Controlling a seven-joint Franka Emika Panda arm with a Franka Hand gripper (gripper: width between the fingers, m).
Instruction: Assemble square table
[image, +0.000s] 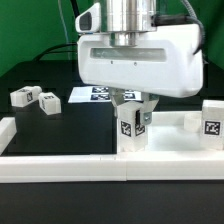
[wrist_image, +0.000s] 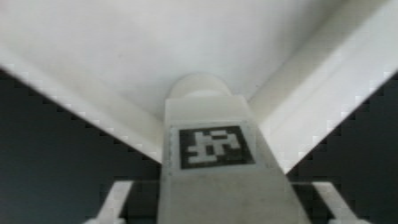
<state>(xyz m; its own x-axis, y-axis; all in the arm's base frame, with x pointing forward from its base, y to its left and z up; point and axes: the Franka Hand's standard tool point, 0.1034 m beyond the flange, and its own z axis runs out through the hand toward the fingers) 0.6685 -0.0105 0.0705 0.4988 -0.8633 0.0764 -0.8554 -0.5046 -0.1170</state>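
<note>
- Gripper (image: 133, 108): jaws drawn partway in, one finger (wrist_image: 118, 200) on each side of an upright leg (image: 130, 128); they appear to clamp its upper part, probably so that the lower end is free for seating.
- Leg: stands just behind the border wall (image: 70, 165) at the front of the exterior view, tag towards the camera; whether its foot rests on the surface or hangs just clear cannot be told.
- Square panel (image: 175, 122): lies flat just beside the leg, towards the exterior view's right; apparently set against the wall so that it cannot slide; largely in plain view, one socket visible.
- Further leg (image: 210, 122): upright at the exterior view's right, cut by the frame edge; seated or merely standing, unclear.
- Pair of loose legs (image: 48, 102): well apart from the work, at the exterior view's left; judged to await their turn.
- Marker board (image: 92, 94): flat at the back, partly covered by the gripper.
- Wrist view: the white surfaces beyond the leg are blurred; panel or wall, indistinct.
</note>
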